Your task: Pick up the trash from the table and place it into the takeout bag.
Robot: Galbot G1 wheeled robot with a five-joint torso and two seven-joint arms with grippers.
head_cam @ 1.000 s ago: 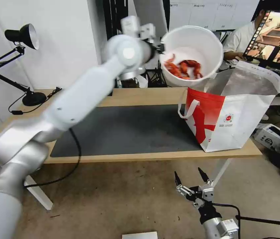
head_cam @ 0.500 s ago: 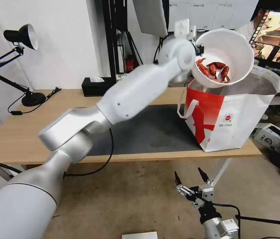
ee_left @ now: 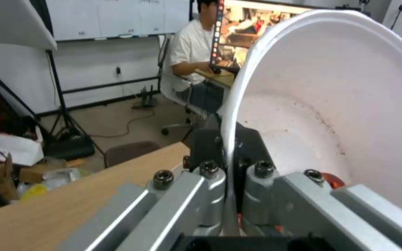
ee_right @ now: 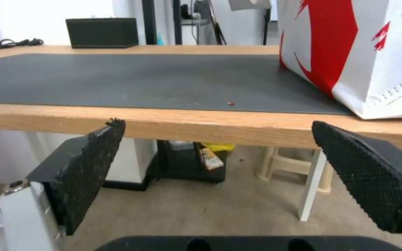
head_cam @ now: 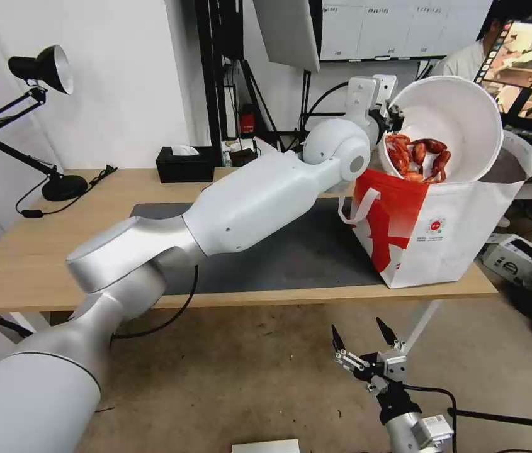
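White thin-walled plastic, by the look of it: the bowl [head_cam: 445, 126] is held tilted on its side over the open mouth of the takeout bag [head_cam: 461, 220], its lower edge dipping below the bag's rim. Red crayfish shells [head_cam: 418, 157] are heaped against the low side of the bowl.

My left gripper [head_cam: 390, 116] is clamped on the bowl's rim. In the left wrist view the rim [ee_left: 226, 139] runs edge-on between my two fingers, one inside the wall, one outside.

Handling, as I judge it: the bowl is light and the load is small. The wall probably flexes, so a rim pinch can let it twist or slip if I squeeze too little, and buckle if I squeeze too hard. The inner surface shows specks of residue, likely greasy, so I count the rim as slippery. The rim is the stiffest part and the only place narrow enough to take, so the hold is in the right spot. The shells are loose but stay in the bowl at this tilt.

The bag is soft-sided and stands on the far right end of the table [head_cam: 39, 251], partly on the dark mat [head_cam: 303, 251].

My right gripper [head_cam: 366, 336] hangs parked below the table edge, jaws wide apart, holding nothing; its pads [ee_right: 87, 167] frame the table's front edge.
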